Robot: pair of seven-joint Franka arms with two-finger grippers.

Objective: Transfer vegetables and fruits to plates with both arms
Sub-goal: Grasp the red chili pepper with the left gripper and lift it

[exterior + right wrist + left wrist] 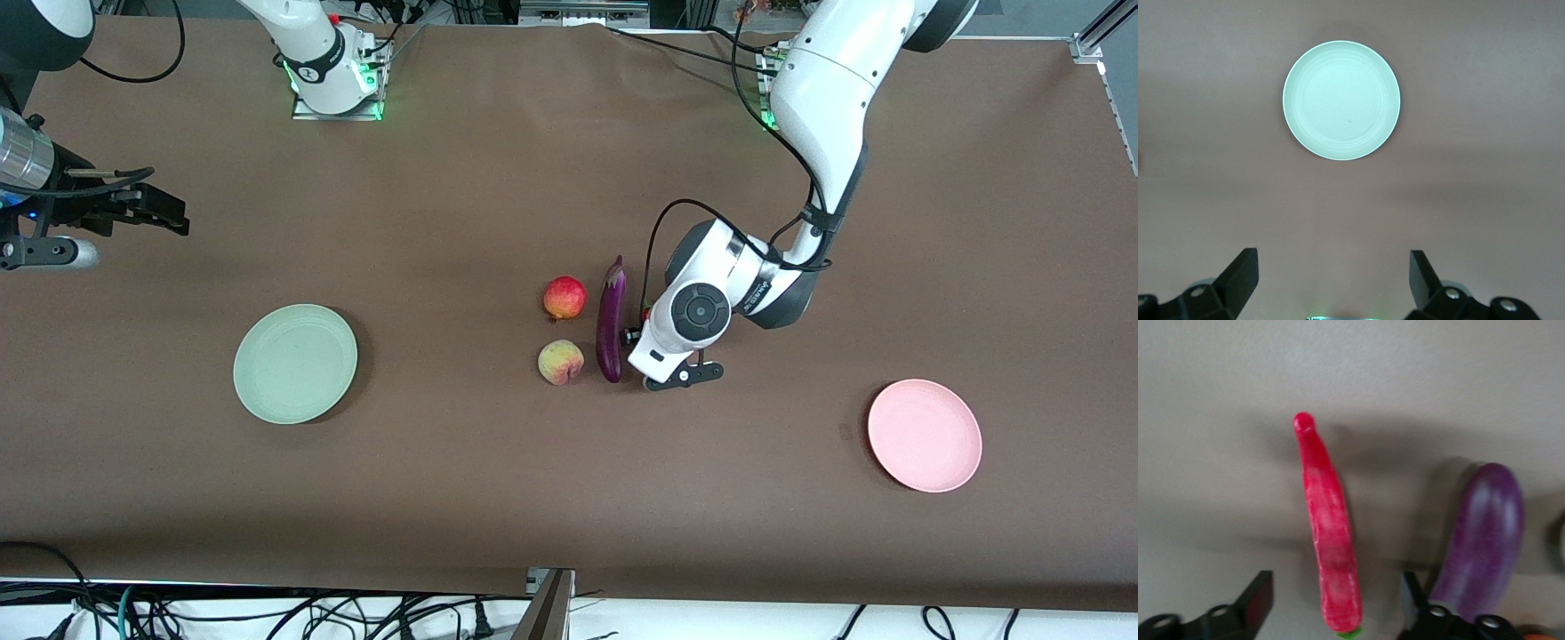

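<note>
On the brown tabletop [498,178], the left gripper [1336,607] is straddling the red chili pepper [1328,533] just beside the eggplant [610,322], its fingers [1257,597] apart and not yet touching it. A clean pick likely means closing squarely across the chili without nudging the eggplant. The right gripper [1331,280] is waiting, fingers spread, high up to one side of the green plate [295,363]. The apple [564,297] and peach [561,362] are lying beside the eggplant, with the pink plate [925,435] well apart.

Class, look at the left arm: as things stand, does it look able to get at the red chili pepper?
Probably yes. The left gripper is down over the chili pepper, one finger on each side, jaws apart. The eggplant lies beside it but apart, so nothing seems to block it.
</note>
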